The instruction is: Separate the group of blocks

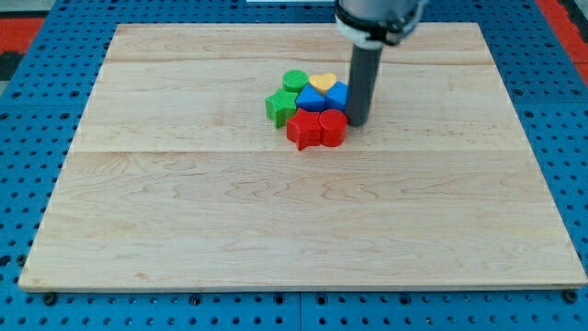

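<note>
The blocks sit in a tight cluster on the wooden board [184, 230], above its middle. A green cylinder [295, 80] and a yellow heart [322, 83] are at the cluster's top. A green star [280, 106] is at its left. Two blue blocks [312, 99] [337, 94] are in the middle. A red star [301, 130] and a red cylinder [332, 128] are at the bottom. My tip [356, 123] stands against the cluster's right side, touching the red cylinder and the right blue block. The rod hides the other yellow block.
The board lies on a blue pegboard surface [28, 138] that surrounds it on all sides. The arm's upper part [377, 14] enters from the view's top.
</note>
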Available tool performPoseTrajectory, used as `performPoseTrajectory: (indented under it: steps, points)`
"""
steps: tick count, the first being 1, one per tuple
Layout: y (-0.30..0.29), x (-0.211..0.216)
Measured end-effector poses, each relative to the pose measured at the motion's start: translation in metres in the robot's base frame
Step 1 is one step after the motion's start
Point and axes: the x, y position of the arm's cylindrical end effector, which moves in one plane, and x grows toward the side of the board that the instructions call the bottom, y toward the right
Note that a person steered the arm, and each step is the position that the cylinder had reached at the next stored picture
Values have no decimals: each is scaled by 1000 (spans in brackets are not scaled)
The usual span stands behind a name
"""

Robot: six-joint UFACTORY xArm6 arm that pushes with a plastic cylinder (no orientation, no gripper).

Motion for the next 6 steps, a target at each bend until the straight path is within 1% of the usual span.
performPoseTrajectory:
  steps: [1, 2, 4, 5, 6]
  points:
    - [0, -38]
    - [-15, -43]
    - [-111, -41]
    - [-92, -34]
    - [-89, 34]
